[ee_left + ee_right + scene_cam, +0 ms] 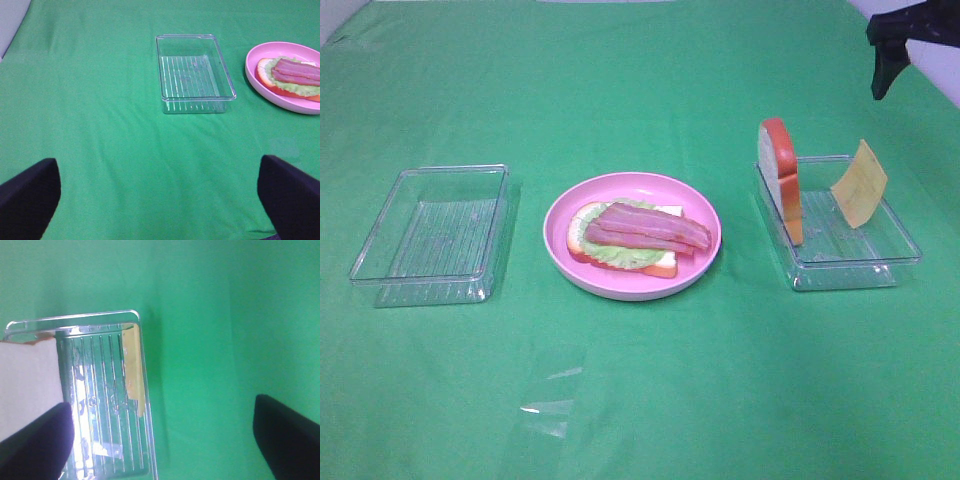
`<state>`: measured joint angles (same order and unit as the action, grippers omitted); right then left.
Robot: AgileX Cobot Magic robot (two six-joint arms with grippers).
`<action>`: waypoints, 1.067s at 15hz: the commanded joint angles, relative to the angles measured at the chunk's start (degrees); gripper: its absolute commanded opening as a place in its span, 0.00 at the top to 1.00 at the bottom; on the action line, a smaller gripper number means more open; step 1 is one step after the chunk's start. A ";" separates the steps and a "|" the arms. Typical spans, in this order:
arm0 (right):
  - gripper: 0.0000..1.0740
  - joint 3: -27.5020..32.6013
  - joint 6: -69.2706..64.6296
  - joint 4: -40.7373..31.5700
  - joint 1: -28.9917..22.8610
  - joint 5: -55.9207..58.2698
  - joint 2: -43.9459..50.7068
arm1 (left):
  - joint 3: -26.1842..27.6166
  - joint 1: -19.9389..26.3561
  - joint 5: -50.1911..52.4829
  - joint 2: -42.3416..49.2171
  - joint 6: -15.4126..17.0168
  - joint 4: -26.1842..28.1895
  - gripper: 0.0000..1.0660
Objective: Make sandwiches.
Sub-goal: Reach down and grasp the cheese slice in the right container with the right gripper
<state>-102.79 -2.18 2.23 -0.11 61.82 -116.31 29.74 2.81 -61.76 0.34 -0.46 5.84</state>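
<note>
Pink plate [620, 288] nearest, bearing a bread slice [660, 266] under lettuce [620, 257] and bacon [645, 228], flanked by a left tray [430, 290] and a right tray [845, 272]. Farther back, on edge in the right tray: second bread slice [782, 185] and cheese [860, 183]. Left gripper [160, 200] and right gripper [165, 440] both spread wide, clasping nothing, the right one up at the far right.

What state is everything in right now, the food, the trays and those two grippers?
Left tray, empty.
Plate, holds bread, lettuce, bacon stacked.
Second bread slice, standing on edge in right tray.
Cheese, leaning on that tray's wall.
Left gripper, open, holding nothing.
Right gripper, open, holding nothing.
</note>
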 commanded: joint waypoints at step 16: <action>0.45 0.06 0.74 -2.23 0.11 -3.44 -13.01 | -0.11 0.11 0.23 0.86 -0.11 0.52 0.05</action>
<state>-102.79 -2.01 0.00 -0.11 58.84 -128.97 29.74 2.81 -61.76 0.34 -0.46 5.84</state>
